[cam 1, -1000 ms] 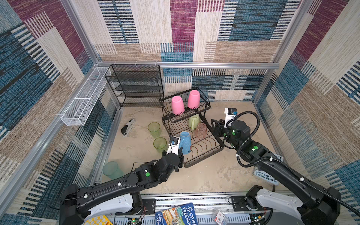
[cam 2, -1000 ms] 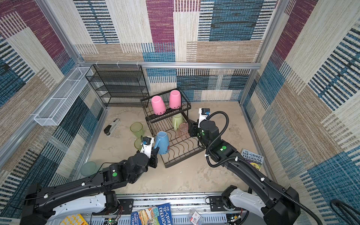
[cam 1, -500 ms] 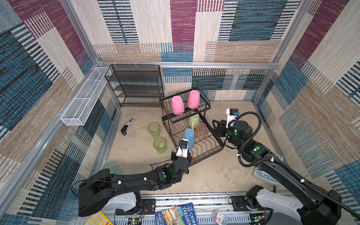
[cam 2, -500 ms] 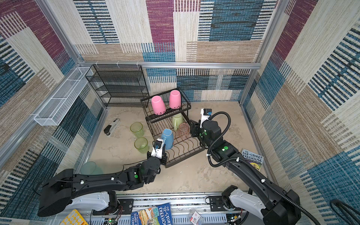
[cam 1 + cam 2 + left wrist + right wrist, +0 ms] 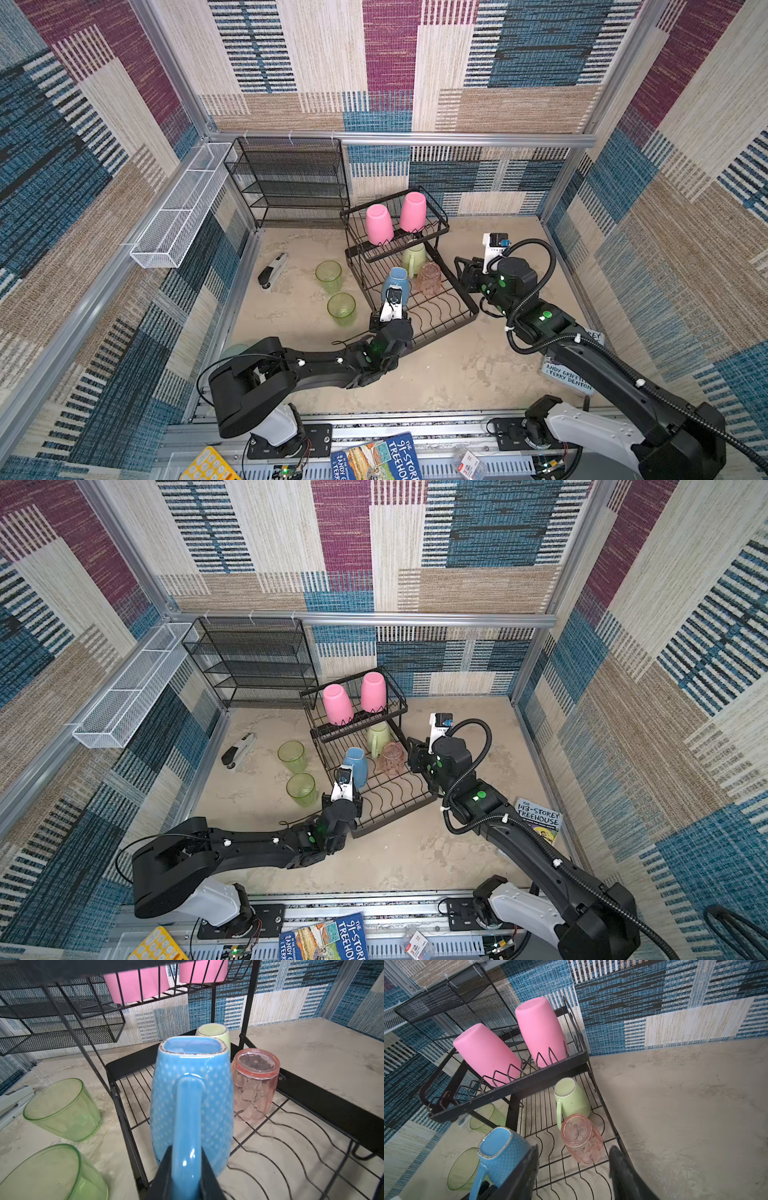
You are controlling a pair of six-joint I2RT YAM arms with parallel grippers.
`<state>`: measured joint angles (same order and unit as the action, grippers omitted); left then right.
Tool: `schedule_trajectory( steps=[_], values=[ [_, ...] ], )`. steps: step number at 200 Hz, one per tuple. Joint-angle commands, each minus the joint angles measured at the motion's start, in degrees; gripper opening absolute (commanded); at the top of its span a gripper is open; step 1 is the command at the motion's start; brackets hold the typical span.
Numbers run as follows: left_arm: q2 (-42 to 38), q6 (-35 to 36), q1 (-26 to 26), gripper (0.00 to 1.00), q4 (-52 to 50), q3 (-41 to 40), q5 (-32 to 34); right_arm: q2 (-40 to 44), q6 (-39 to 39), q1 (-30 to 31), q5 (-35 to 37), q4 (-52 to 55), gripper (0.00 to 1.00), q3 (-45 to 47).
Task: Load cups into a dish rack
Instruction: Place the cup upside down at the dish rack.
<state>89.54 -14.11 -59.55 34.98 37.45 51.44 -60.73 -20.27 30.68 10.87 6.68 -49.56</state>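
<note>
**A:** How is the left arm (image 5: 316, 365) lying?

**B:** Low and stretched out over the table (image 5: 436, 374), reaching from its base to the near end of the rack (image 5: 324, 1095). The left gripper (image 5: 187, 1169) is pinching the handle of the blue mug (image 5: 191, 1093).

**A:** And the mug itself?

**B:** It is upside down on the left side of the lower tray. Its base is up and its long axis is nearly upright, leaning a little. The handle points back at the gripper. I cannot tell whether the rim rests on the wires.

**A:** The right arm (image 5: 602, 365)?

**B:** It is bent at the elbow, with the wrist at the rack's right edge. The right gripper (image 5: 574, 1148) has its jaws spread and grips nothing. A clear pink cup (image 5: 581, 1138) stands upside down in the tray just ahead of it.

**A:** The other cups?

**B:** Two pink tumblers (image 5: 379, 224) (image 5: 412, 212) are upside down and tilted in the upper basket. A green mug (image 5: 413, 257) is upside down beneath it. Two green cups (image 5: 328, 276) (image 5: 341, 308) stand upright on the table, left of the rack.
</note>
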Motion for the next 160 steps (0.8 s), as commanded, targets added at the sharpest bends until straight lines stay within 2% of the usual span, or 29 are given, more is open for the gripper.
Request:
schedule_trajectory(
  steps=[1, 160],
  values=[
    [1.8, -4.1, 1.9, 0.11, 4.4, 1.3, -1.1, -0.4, 1.0, -0.1, -0.5, -2.1, 0.56, -0.1],
    [16.9, -2.9, 10.4, 0.11, 12.5, 10.4, -3.2, 0.7, 2.1, -0.3, -0.5, -5.2, 0.56, 4.1]
  ],
)
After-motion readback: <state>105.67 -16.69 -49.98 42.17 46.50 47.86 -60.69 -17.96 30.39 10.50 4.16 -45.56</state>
